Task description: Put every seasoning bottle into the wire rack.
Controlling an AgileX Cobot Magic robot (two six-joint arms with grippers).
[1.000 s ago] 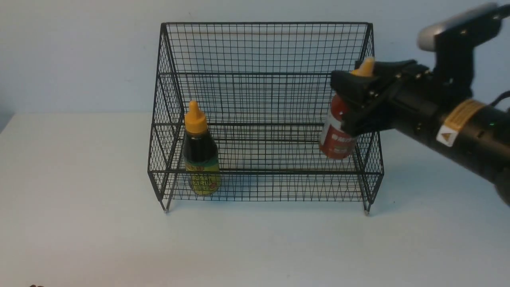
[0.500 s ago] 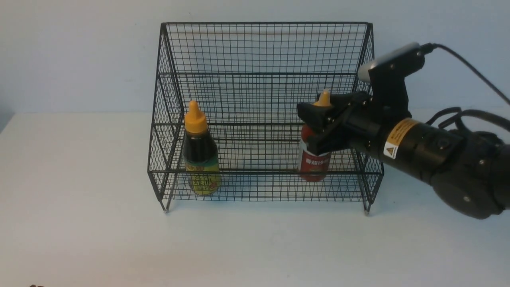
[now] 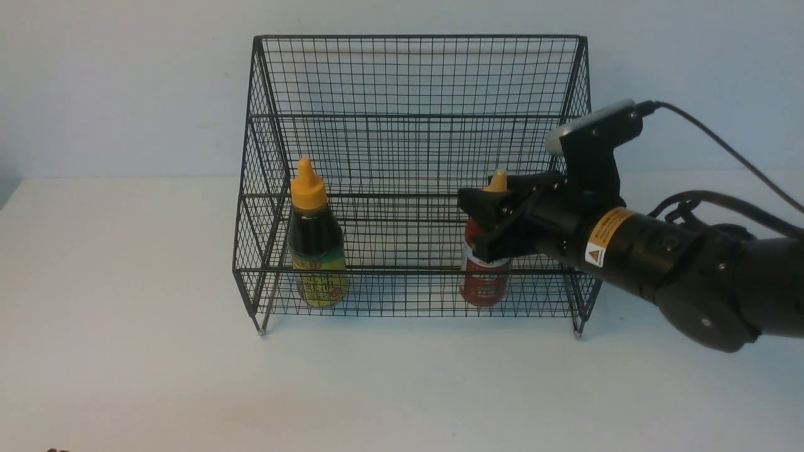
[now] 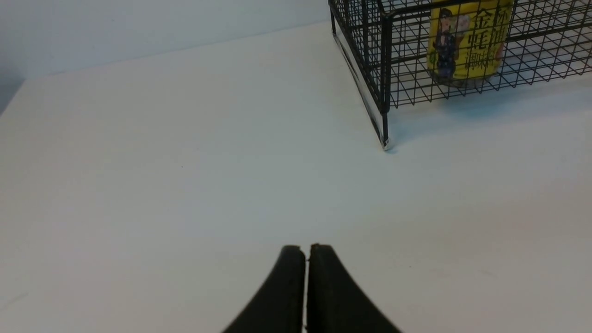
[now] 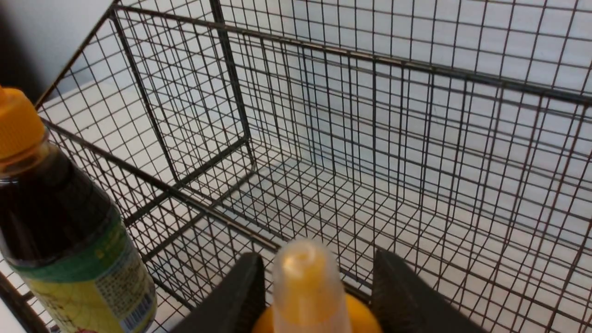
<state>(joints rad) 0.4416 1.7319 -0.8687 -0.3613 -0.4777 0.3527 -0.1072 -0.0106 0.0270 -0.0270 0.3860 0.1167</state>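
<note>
The wire rack [image 3: 414, 157] is showing as thin black metal mesh with a slight sheen. The dark sauce bottle [image 3: 316, 251] is looking like clear glossy plastic, wearing a smooth printed yellow-green label and an orange-yellow plastic cap. The red sauce bottle [image 3: 483, 282] is appearing glossy too. The right tool [image 3: 483, 229] is presenting matt black plastic. The counter [image 3: 125, 351] is lying smooth, matt and white.

Bare lab-like test bench: plain white table [image 3: 125, 376], blank pale wall [image 3: 125, 81].
</note>
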